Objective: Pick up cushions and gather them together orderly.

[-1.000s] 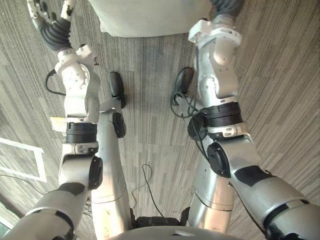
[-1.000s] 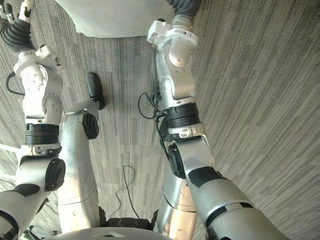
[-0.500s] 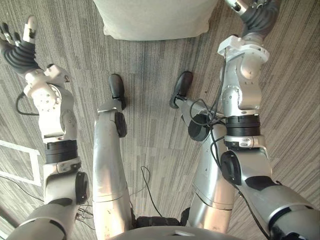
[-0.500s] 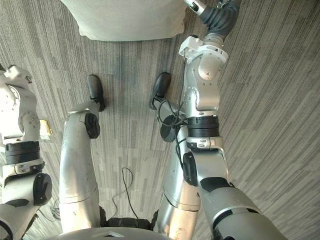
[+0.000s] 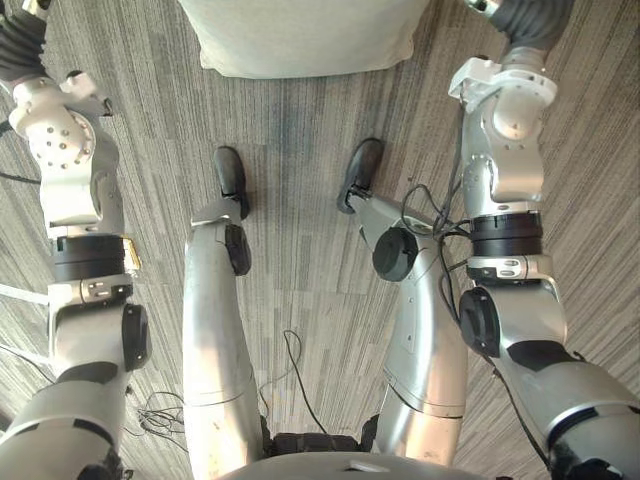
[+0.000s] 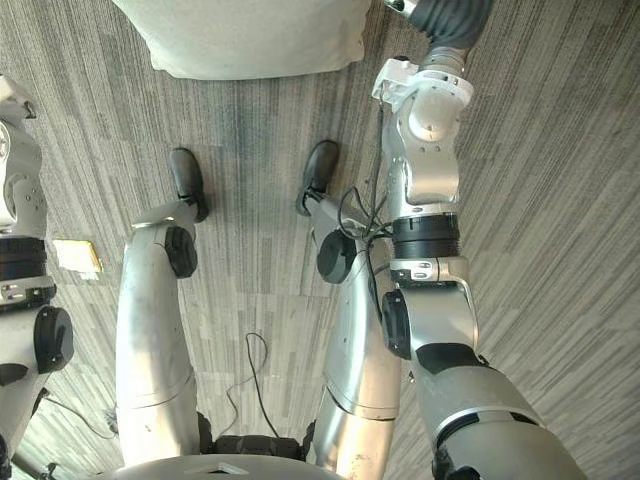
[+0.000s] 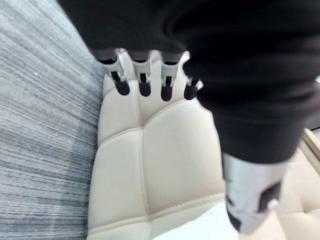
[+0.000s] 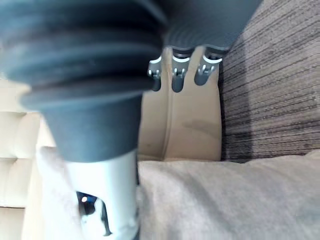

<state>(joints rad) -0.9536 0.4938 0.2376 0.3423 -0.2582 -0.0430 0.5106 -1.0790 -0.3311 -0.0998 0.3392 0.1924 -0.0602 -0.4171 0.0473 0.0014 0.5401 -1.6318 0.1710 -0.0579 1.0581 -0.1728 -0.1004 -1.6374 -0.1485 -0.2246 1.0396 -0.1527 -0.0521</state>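
Note:
A pale grey-beige cushion (image 5: 300, 35) lies on a cream seat ahead of me, between my two arms. Neither hand touches it. My left hand (image 7: 143, 84) hovers with straight fingers over a cream tufted seat (image 7: 165, 160), its thumb (image 7: 250, 200) spread apart, holding nothing. My right hand (image 8: 176, 75) also has straight fingers and holds nothing. It hangs over a cream seat panel (image 8: 185, 125), with the cushion's fabric (image 8: 225, 200) close beside its thumb (image 8: 105, 200). In the eye views each arm reaches up past the cushion's sides, left wrist cover (image 5: 20, 45) and right wrist cover (image 5: 530, 20).
Striped grey carpet (image 5: 300, 260) covers the floor all around. A small tan flat piece (image 6: 75, 255) lies on it at my left. A white tape line (image 5: 20, 295) marks the floor at the left edge.
Both arms have swung outward, away from the cushion, and risen. The right hand, at the cushion's right corner a second ago, has left it. The cushion stays on the cream seat.

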